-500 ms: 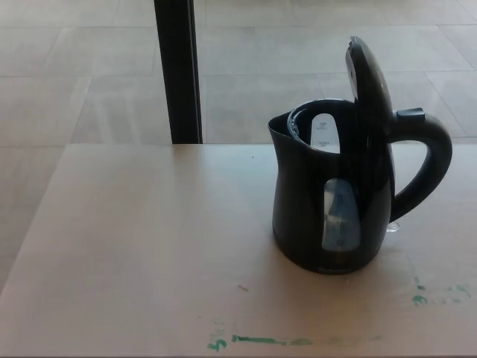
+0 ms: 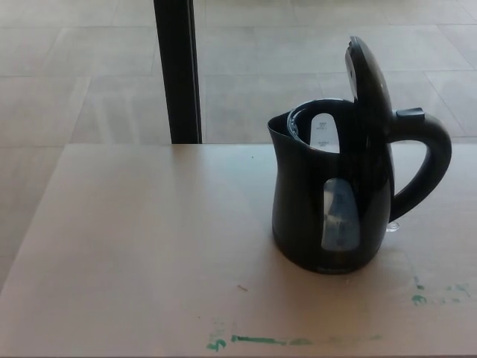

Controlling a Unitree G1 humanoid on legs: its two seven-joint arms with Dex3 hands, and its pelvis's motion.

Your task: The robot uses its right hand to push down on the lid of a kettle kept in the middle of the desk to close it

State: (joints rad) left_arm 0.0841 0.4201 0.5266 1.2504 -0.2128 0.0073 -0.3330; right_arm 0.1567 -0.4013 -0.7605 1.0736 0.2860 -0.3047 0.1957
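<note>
Head view gives you the whole problem and none of the robot: neither hand shows, so you cannot tell how the fingers are set or whether they carry anything. The black kettle (image 2: 328,216) stands upright on the pale desk (image 2: 134,246), right of the picture's centre, at about three o'clock from the middle of the desk top, with its spout toward nine o'clock and its handle (image 2: 428,160) looping out toward three o'clock. The lid (image 2: 370,82) is swung fully up, standing nearly on edge above the hinge on the handle side, its long axis running close to vertical and its inner face turned toward the open mouth at nine o'clock. That is the relation to mind: to close it, the lid must tip over toward the spout and then down, so your push, as I judge it, should meet the outer face from the three o'clock side and follow the arc (a straight downward press on the top edge would likely only load the hinge). The right hand, coming in from the picture's right, is the nearer one by the rig's layout. A dark post (image 2: 177,71) rises behind the desk at eleven o'clock, well apart from the kettle, and green marks (image 2: 257,341) smear the near edge.
</note>
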